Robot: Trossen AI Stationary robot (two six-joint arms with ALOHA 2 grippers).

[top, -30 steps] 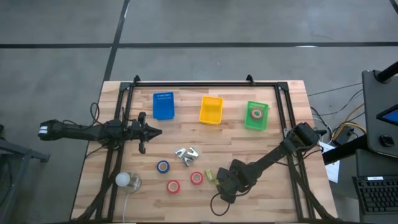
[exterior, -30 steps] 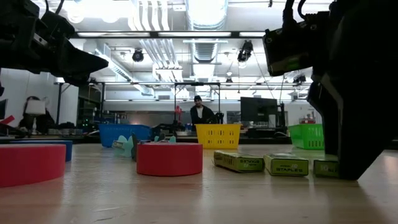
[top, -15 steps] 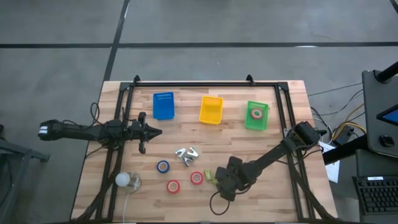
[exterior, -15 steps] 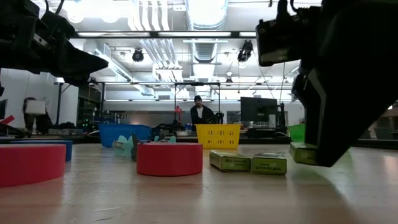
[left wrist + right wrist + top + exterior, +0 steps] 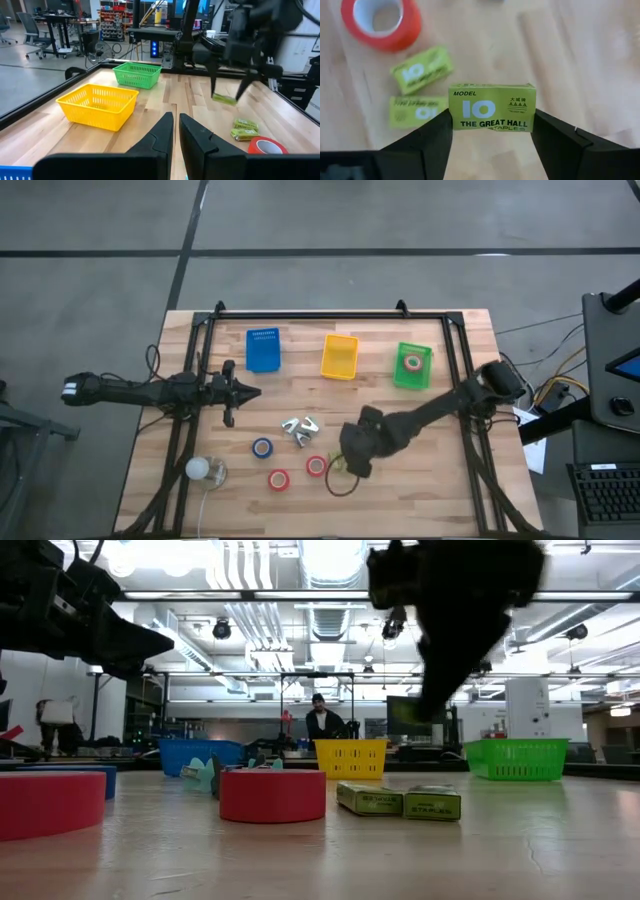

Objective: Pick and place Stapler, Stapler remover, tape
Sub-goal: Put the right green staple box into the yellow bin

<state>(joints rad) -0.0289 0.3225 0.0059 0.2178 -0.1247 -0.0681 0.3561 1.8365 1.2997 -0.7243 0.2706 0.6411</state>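
My right gripper (image 5: 347, 463) hangs above the table's near middle, shut on a green staple box (image 5: 491, 107). Two more green staple boxes (image 5: 420, 70) (image 5: 417, 111) lie flat on the wood below it, next to a red tape roll (image 5: 380, 20). Another red roll (image 5: 278, 479) and a blue roll (image 5: 262, 447) lie further left, with metal staple removers (image 5: 300, 427) just beyond them. My left gripper (image 5: 250, 392) waits shut at the left, held level over the table. My right gripper pinches the staple box by its two short ends (image 5: 454, 117) between its two fingers (image 5: 555, 140). The fingers slant steeply down from above and from the table's right. The box is lifted clear of the table (image 5: 223, 99), its printed face toward the wrist camera.
A blue bin (image 5: 262, 350), a yellow bin (image 5: 339, 356) and a green bin (image 5: 400, 378) holding a tape roll stand in a row at the far side. A white ball-like thing (image 5: 200, 470) lies near the left front corner. A black frame (image 5: 330, 314) borders the table.
My right gripper has risen and gone toward the table's left, rolling its wrist as it went. It has carried one staple box up off the table; the other two boxes still lie on the table but have shifted slightly to the left.
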